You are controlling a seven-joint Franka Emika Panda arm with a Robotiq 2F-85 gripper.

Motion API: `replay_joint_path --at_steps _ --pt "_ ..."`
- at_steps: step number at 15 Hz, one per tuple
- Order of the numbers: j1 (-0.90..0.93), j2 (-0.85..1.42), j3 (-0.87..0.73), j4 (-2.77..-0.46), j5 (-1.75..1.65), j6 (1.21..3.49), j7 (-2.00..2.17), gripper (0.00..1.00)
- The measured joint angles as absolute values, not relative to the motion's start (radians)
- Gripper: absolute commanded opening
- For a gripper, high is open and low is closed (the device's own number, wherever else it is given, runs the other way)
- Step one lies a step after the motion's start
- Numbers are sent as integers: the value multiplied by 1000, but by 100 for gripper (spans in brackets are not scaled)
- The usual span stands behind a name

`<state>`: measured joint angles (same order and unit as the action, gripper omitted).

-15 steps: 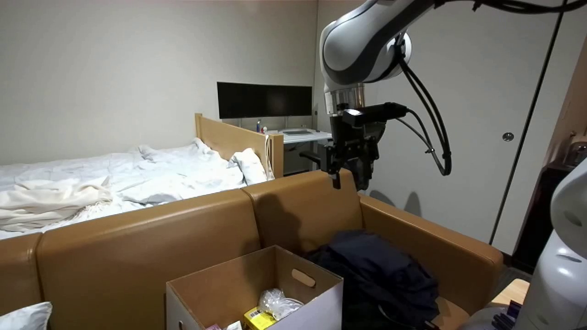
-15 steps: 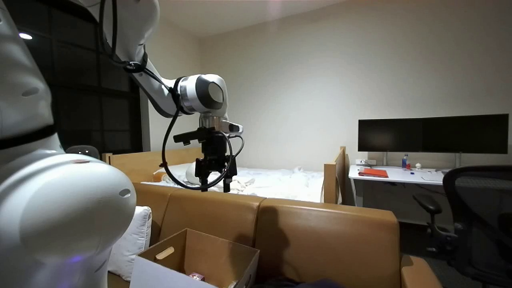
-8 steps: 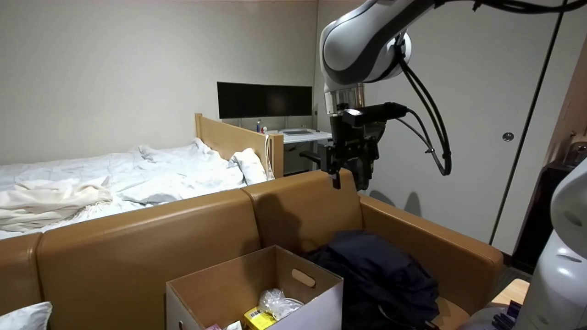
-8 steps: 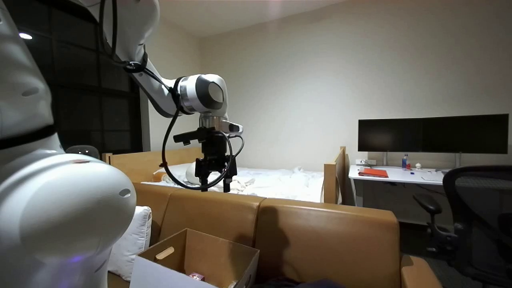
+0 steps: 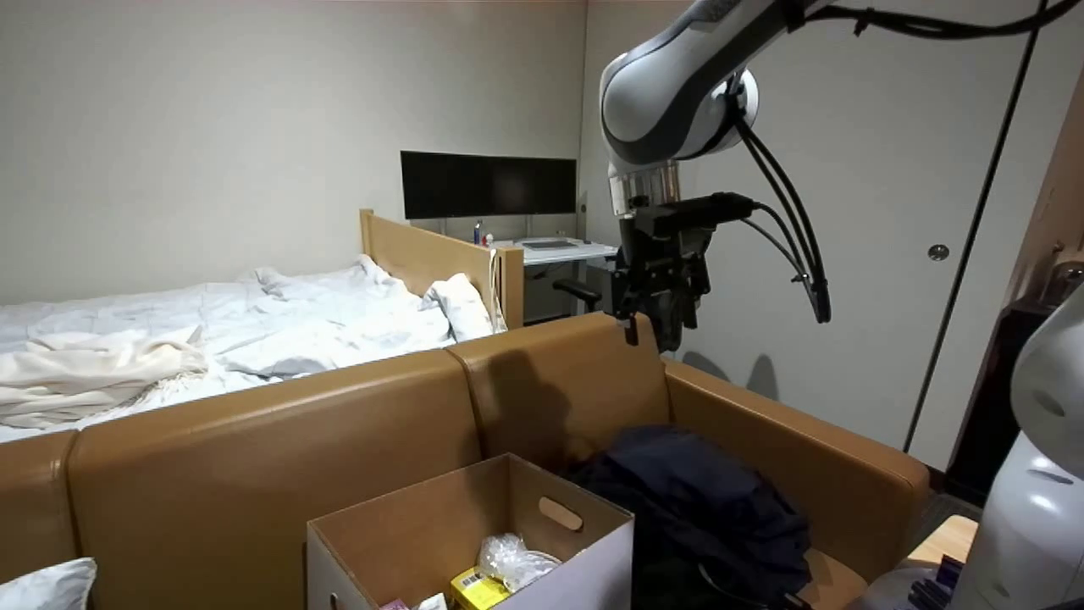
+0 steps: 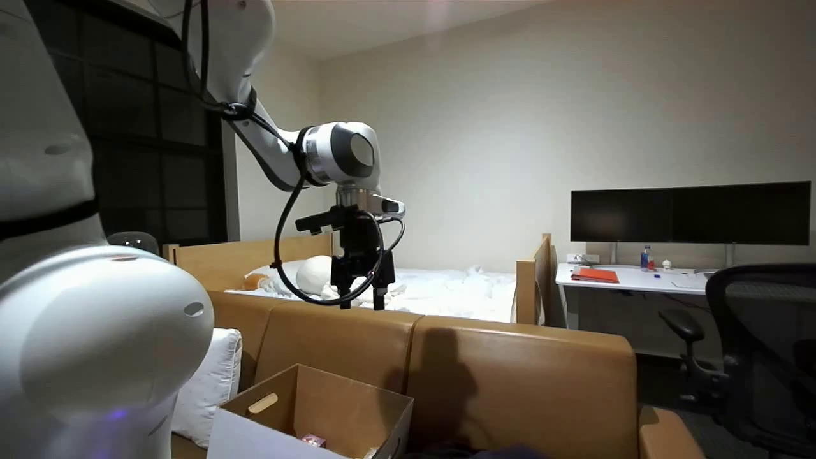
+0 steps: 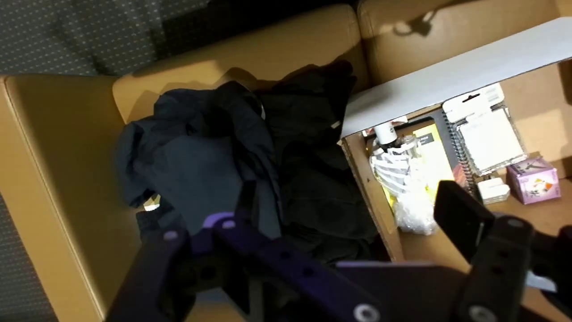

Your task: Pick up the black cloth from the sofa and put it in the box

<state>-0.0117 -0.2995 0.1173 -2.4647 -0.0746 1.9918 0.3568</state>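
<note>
Walls [image 6: 472, 159]: pale and plain, far behind the end effector [image 6: 362, 303] in both exterior views.
Black cloth [image 5: 690, 517]: heaped in many folds on the sofa [image 5: 271, 457], by its squared arm — lower than the end effector and well apart from it.
Box [image 5: 593, 568]: light brown inside, open at the top, also lower than the end effector; it stands just beside the cloth, though whether the two touch I cannot tell.
Inside the box: a yellow pack [image 7: 433, 156], a clear plastic bundle [image 7: 415, 212] and a purple carton [image 7: 534, 181], all lying below the level of the end effector.
End effector: fingers [image 7: 460, 219] pointing down, jaws spread wide, gripping nothing.
Sofa back [image 5: 610, 381]: tan-brown; a dark shadow [image 5: 529, 398] falls on it, down and to one side of the end effector.
Bed [image 5: 440, 250]: white bedding [image 5: 322, 322] in a wooden frame, beyond the sofa and the end effector.
Counter [image 6: 644, 278]: white, farther off than the end effector, carrying dark monitors [image 6: 621, 215] and an orange folder [image 6: 595, 275] — a mesh chair [image 6: 765, 350] stands near it.
</note>
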Motion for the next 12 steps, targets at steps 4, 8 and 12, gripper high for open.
replay_joint_path --at_steps 4,8,12 --pt "-66 -214 61 -2408 -114 1992 400 100" --pt "-106 -106 -7 -2335 -129 1991 452 100" --pt "-117 -12 -68 -2274 -127 1986 483 100"
